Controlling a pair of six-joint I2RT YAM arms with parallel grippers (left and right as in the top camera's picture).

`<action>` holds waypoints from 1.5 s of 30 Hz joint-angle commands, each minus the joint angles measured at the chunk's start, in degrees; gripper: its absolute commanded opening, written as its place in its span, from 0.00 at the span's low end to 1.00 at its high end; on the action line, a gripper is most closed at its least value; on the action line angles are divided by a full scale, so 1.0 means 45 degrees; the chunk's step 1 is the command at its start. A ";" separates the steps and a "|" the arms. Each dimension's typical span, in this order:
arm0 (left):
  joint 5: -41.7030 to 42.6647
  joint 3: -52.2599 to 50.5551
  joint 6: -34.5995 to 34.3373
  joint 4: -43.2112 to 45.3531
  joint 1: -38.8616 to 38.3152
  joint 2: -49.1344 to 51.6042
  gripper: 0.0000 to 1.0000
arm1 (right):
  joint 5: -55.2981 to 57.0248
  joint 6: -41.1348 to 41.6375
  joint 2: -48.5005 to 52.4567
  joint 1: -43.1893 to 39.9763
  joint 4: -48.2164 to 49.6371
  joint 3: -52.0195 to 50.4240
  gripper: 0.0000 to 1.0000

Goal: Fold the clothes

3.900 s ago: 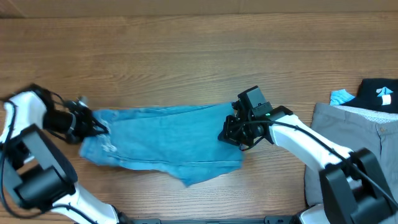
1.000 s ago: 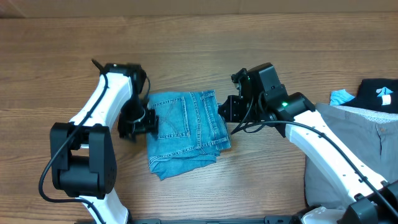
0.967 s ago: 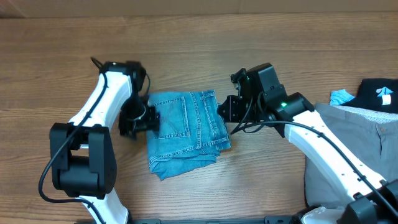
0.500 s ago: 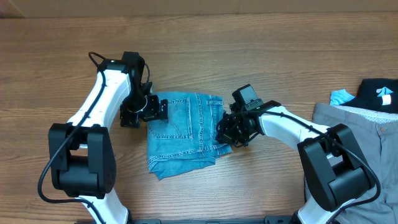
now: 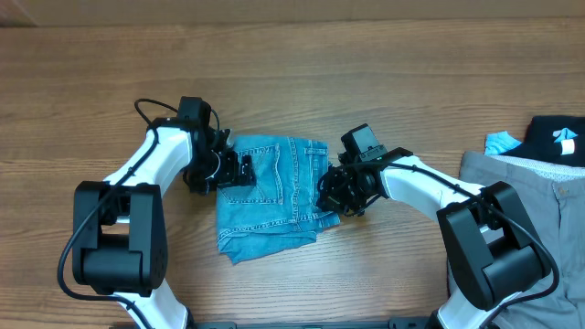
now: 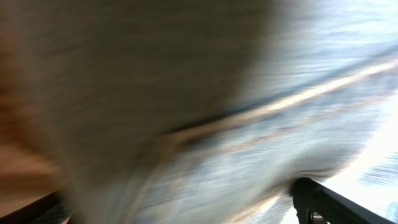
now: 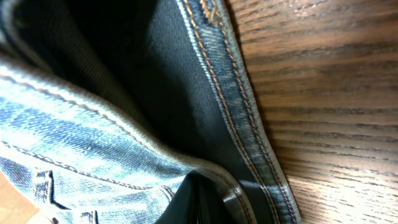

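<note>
jeans (image 5: 270, 196): light-blue denim, folded to a squarish bundle, stitched back pocket up, lying mid-worktop (image 5: 292, 64) | grey trousers (image 5: 516, 196): spread flat, right edge | black top (image 5: 558, 137): at their far end

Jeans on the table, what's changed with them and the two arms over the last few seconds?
The jeans, earlier stretched out long, are now folded into a compact bundle. The left gripper moved rightward from the far left and now sits at the bundle's left edge, jaws looking open. The right gripper, shut, dropped down to the bundle's right edge. The grey trousers and black top stayed put.
</note>
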 commanded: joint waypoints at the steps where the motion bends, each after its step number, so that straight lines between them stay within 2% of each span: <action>1: 0.3614 -0.1025 0.2346 0.0884 -0.0010 0.0180 0.99 | 0.0272 -0.0136 0.0510 0.0136 -0.0189 -0.0228 0.04; 2: 0.4061 -0.1180 0.2890 0.0957 -0.0010 0.0180 0.96 | 0.0272 -0.0136 0.0510 0.0136 -0.0194 -0.0228 0.04; 3: 0.4289 -0.1282 0.3366 0.0957 -0.0010 0.0180 0.89 | 0.0277 -0.0136 0.0510 0.0136 -0.0185 -0.0228 0.04; 5: 0.4478 -0.1486 0.4289 0.0869 -0.0010 0.0180 0.69 | 0.0277 -0.0136 0.0510 0.0136 -0.0121 -0.0228 0.04; 6: 0.4478 -0.1540 0.4488 0.0874 -0.0010 0.0180 0.63 | 0.0272 -0.0136 0.0510 0.0136 -0.0102 -0.0228 0.04; 7: 0.4483 -0.1627 0.4731 0.0869 -0.0010 0.0180 0.52 | 0.0272 -0.0131 0.0510 0.0136 -0.0097 -0.0228 0.04; 13: 0.4483 -0.1666 0.4945 0.0869 0.0024 0.0180 0.05 | 0.0228 -0.0544 0.0418 0.0107 -0.0330 -0.0160 0.04; 17: 0.4478 -0.0797 0.4804 -0.0160 0.0903 0.0151 0.04 | 0.0233 -0.1496 -0.0248 -0.0155 -0.1277 0.0248 0.04; 20: 0.4410 0.0680 0.4648 -0.1307 0.2215 0.0146 0.04 | 0.0243 -0.2769 -0.1258 -0.0296 -0.2584 0.0923 0.05; 26: 0.2764 0.4133 0.4493 -0.2555 0.4833 0.0146 0.04 | 0.0287 -0.3575 -0.3211 -0.0296 -0.3653 0.1851 0.05; 29: 0.2749 0.5017 0.4260 -0.2108 0.5785 0.0151 0.04 | 0.0287 -0.3570 -0.3755 -0.0296 -0.3643 0.1933 0.06; 33: 0.2089 0.5289 0.3206 -0.0058 0.7237 0.0238 0.04 | 0.0277 -0.3526 -0.3925 -0.0296 -0.3725 0.1943 0.06; 35: 0.1987 0.5289 0.3162 0.0656 0.7660 0.0364 0.04 | 0.0277 -0.3517 -0.3925 -0.0296 -0.3793 0.1943 0.06; 36: 0.1797 0.5289 0.3123 0.1073 0.7917 0.0515 0.05 | 0.0282 -0.3517 -0.3925 -0.0296 -0.3793 0.1943 0.06; 37: 0.1530 0.5289 0.3060 0.1413 0.8126 0.0699 0.18 | 0.0282 -0.3512 -0.3925 -0.0296 -0.3784 0.1943 0.06; 38: 0.1307 0.5289 0.2943 0.1613 0.8267 0.0821 0.43 | 0.0282 -0.3458 -0.3925 -0.0296 -0.3784 0.1943 0.06; 39: 0.0952 0.5289 0.2871 0.1749 0.8378 0.0957 0.64 | 0.0282 -0.3458 -0.3925 -0.0296 -0.3784 0.1943 0.06; 40: 0.0476 0.5289 0.2764 0.1841 0.8480 0.1078 0.92 | 0.0282 -0.3458 -0.3925 -0.0296 -0.3789 0.1943 0.06; 41: -0.0058 0.5289 0.2603 0.1894 0.8573 0.1103 1.00 | 0.0282 -0.3424 -0.3925 -0.0296 -0.3798 0.1943 0.06; 43: -0.1540 0.5416 0.2487 0.1826 0.8825 0.1069 1.00 | 0.0277 -0.3376 -0.3925 -0.0296 -0.3808 0.1943 0.06; 45: -0.2055 0.5882 0.2079 0.1447 0.9097 0.1059 1.00 | 0.0282 -0.3376 -0.3925 -0.0296 -0.3803 0.1943 0.06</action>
